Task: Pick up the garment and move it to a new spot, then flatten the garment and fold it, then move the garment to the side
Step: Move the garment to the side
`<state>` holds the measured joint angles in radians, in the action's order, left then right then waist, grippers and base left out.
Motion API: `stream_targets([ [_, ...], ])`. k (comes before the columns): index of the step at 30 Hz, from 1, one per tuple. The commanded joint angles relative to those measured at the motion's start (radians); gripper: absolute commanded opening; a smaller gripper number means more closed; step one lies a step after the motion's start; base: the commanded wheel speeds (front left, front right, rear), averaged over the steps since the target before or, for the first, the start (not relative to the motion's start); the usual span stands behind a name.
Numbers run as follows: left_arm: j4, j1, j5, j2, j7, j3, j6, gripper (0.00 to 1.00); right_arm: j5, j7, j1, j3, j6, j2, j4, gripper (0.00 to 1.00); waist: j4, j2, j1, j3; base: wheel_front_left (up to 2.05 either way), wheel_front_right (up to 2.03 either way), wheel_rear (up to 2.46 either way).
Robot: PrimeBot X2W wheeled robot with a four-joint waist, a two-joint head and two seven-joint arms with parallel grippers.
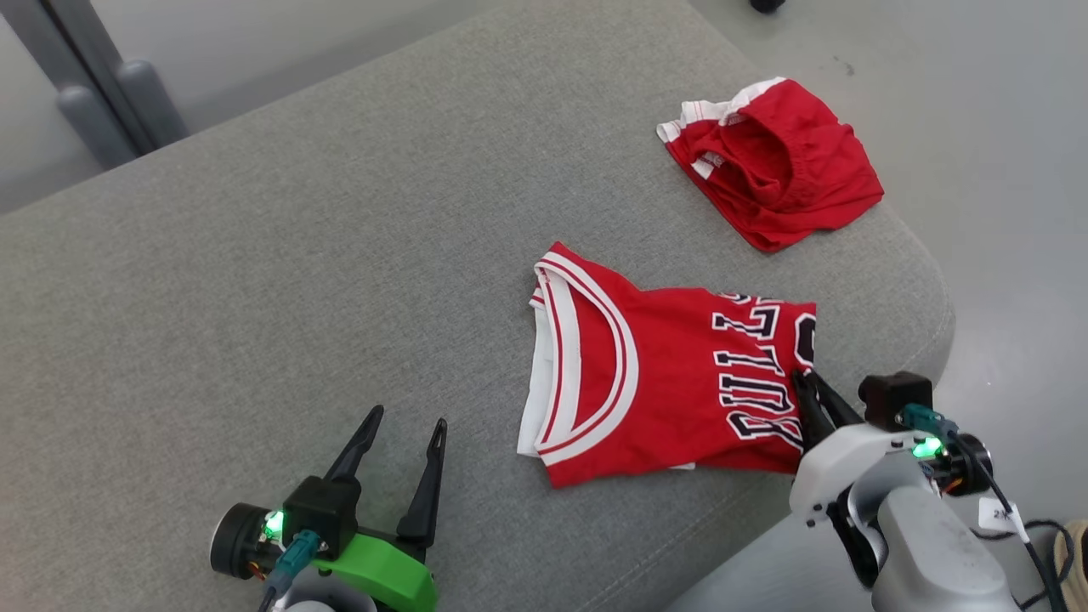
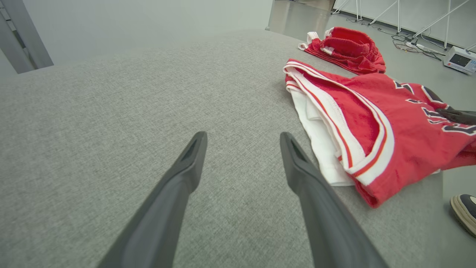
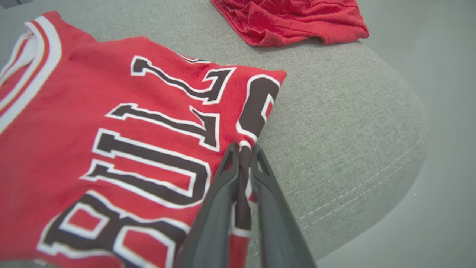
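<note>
Right gripper (image 1: 806,380) sat at the near right of the grey cushion (image 1: 255,280), fingers pinched almost shut on the right-hand edge of the red jersey (image 1: 671,374), cloth caught between them. Jersey lay folded and mostly flat, collar toward the left. Left gripper (image 1: 408,418) stood wide open over bare cushion, holding nothing, clear of the jersey. Red shorts (image 1: 773,170) lay crumpled at the far right edge.

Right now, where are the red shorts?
In the head view, the red shorts lie upper right on the grey cushion, beyond the jersey and apart from it.
</note>
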<state>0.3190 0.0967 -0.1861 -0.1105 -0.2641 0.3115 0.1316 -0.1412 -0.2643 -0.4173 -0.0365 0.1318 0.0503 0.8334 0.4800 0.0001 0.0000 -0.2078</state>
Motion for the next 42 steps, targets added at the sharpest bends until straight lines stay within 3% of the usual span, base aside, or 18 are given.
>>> stream_targets([
  [1,-0.001,0.0,-0.009,-0.018,0.001,0.002,-0.002,1.0,0.035,0.001,-0.039,0.007,-0.002,0.002,-0.018,0.0,0.019,-0.0001,0.0,-0.042,0.0,0.0,0.0],
  [9,-0.017,0.029,-0.013,-0.085,0.001,0.024,-0.002,1.0,0.238,0.008,-0.289,0.117,-0.002,0.002,-0.065,0.0,-0.058,-0.0001,0.0,-0.135,0.0,0.0,0.0],
  [18,-0.044,0.098,-0.035,-0.135,0.001,0.06,-0.002,1.0,0.598,0.192,-0.492,0.477,-0.002,0.098,-0.137,0.0,-0.185,-0.0001,0.0,-0.236,0.0,0.0,0.0],
  [19,-0.045,0.104,-0.038,-0.138,0.001,0.064,-0.002,1.0,0.628,0.202,-0.495,0.524,-0.002,0.102,-0.164,0.27,-0.196,-0.0001,0.0,-0.244,0.0,0.0,0.0],
  [20,-0.046,0.11,-0.04,-0.14,0.001,0.064,-0.002,1.0,0.677,0.209,-0.496,0.576,-0.002,0.107,-0.201,0.69,-0.206,-0.0001,0.0,-0.251,0.0,0.0,0.0],
  [21,-0.047,0.115,-0.043,-0.141,0.001,0.066,-0.002,1.0,0.703,0.212,-0.498,0.61,-0.002,0.107,-0.222,1.0,-0.213,-0.0001,0.0,-0.256,0.0,0.0,0.0],
  [24,-0.045,0.123,-0.051,-0.145,0.002,0.063,-0.002,1.0,0.751,0.19,-0.507,0.72,-0.002,0.074,-0.275,1.0,-0.225,-0.0001,0.0,-0.264,0.0,0.0,0.0],
  [31,-0.029,0.12,-0.059,-0.141,0.004,0.032,-0.002,1.0,0.735,0.047,-0.522,0.778,-0.002,0.018,-0.253,1.0,-0.223,-0.0001,0.0,-0.238,0.0,0.0,0.0],
  [35,-0.023,0.115,-0.054,-0.124,0.003,0.014,-0.002,1.0,0.682,0.005,-0.503,0.728,-0.002,0.004,-0.207,1.0,-0.226,-0.0001,0.0,-0.206,0.0,0.0,0.0],
  [42,-0.001,0.118,-0.046,-0.08,0.001,-0.037,-0.002,1.0,0.44,-0.001,-0.416,0.446,-0.002,0.002,-0.214,1.0,-0.268,-0.0001,0.0,-0.146,0.0,0.0,0.0],
])
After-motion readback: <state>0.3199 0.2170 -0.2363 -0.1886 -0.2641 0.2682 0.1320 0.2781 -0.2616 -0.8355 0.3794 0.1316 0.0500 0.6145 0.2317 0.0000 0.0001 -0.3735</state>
